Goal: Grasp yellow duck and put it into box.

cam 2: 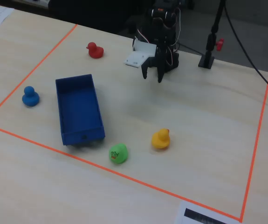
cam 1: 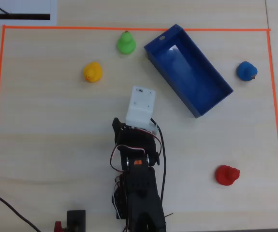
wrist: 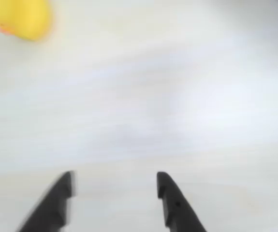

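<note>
The yellow duck (cam 1: 92,72) stands on the pale wooden table, left of the dark-blue box (cam 1: 192,72), which is open-topped and empty. In the fixed view the yellow duck (cam 2: 161,139) is well apart from my gripper (cam 2: 152,77), which points down just above the table. The wrist view shows the gripper (wrist: 115,178) open with nothing between its black fingers and bare table below. The yellow duck (wrist: 22,17) is blurred at that view's top left. From overhead, the white camera mount (cam 1: 140,107) partly hides the fingers.
A green duck (cam 1: 126,43) sits near the box's far corner, a blue duck (cam 1: 246,71) right of the box, and a red duck (cam 1: 226,175) at lower right. Orange tape (cam 1: 2,96) frames the work area. A black stand (cam 2: 208,56) and cables are behind the arm.
</note>
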Available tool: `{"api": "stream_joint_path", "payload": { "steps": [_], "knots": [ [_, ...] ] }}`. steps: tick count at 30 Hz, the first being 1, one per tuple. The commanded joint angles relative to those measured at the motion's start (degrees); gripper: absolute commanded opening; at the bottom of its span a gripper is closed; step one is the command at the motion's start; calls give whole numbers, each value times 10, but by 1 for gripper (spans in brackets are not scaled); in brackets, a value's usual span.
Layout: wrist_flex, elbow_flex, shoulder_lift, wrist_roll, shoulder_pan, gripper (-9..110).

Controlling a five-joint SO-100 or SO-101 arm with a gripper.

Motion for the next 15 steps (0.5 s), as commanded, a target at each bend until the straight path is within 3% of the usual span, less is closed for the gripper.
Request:
{"api": "stream_joint_path", "payload": {
  "steps": [1, 5, 15],
  "knots": [
    [-23, -98, -149, 72, -36, 37],
    [-65, -152, -258, 142, -69, 48],
    [-143, -281, -490, 212, -100, 52]
  ]
}}
